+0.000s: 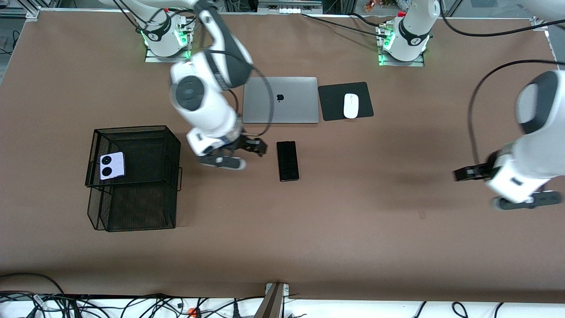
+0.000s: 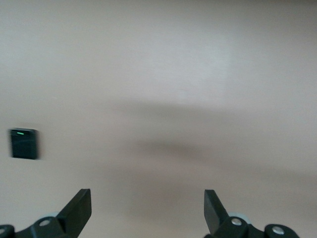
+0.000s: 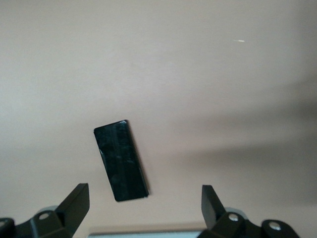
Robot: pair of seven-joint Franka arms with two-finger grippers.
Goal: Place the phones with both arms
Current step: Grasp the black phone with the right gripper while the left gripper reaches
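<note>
**Right arm hovers near black phone as one phone sits in basket**

The right gripper [image 1: 251,148] hangs just beside the slim black phone [image 1: 288,160], toward the right arm's end of the table, its jaws apart and empty. The phone lies flat on the bare table [image 1: 353,212], nearer the front camera than the closed laptop [image 1: 280,100], its long axis running from the laptop toward that camera. In the right wrist view the phone [image 3: 121,160] sits between the spread jaws, tilted a little off their line, so the coming grasp likely turns on squaring the jaws across its narrow width.

The left gripper [image 1: 461,174] is well apart from that phone, over bare table toward the left arm's end, jaws also apart and empty; its wrist view catches a small black phone [image 2: 24,144] off to one side. The lavender-white phone [image 1: 112,165] already lies in the mesh basket [image 1: 132,176]. A mouse [image 1: 351,105] rests on its pad [image 1: 331,101] beside the laptop.
</note>
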